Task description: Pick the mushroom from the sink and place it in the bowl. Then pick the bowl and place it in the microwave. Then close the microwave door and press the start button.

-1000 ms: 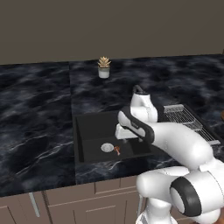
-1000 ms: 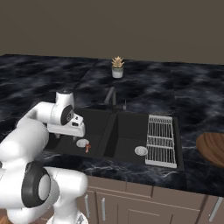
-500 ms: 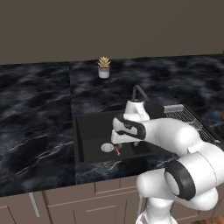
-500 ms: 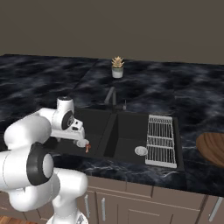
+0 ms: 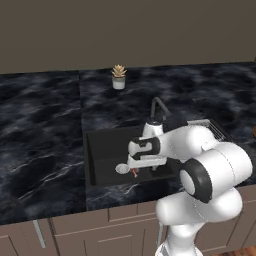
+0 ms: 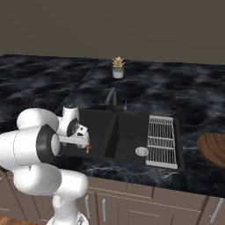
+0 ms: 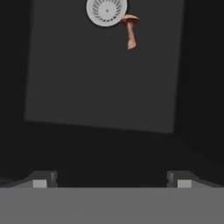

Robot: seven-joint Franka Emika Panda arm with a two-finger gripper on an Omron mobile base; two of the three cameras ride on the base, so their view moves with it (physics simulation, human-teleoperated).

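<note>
The small orange-tan mushroom lies on the black floor of the sink's left basin, right beside the round silver drain. It also shows as a reddish speck just under my hand, and again as the mushroom. My gripper hangs open over that basin with nothing between its fingers, the mushroom ahead of it and apart from it. The hand sits low over the sink. The dark brown bowl rests on the counter at the far right. The microwave is out of view.
A curved dark faucet stands behind the sink. A wire rack lies over the right basin's edge, with a second drain beside it. A small potted plant sits at the back of the black marble counter.
My hand has moved down and toward the front of the left basin, closer to the mushroom. The jaws stay open. The mushroom has not moved.
</note>
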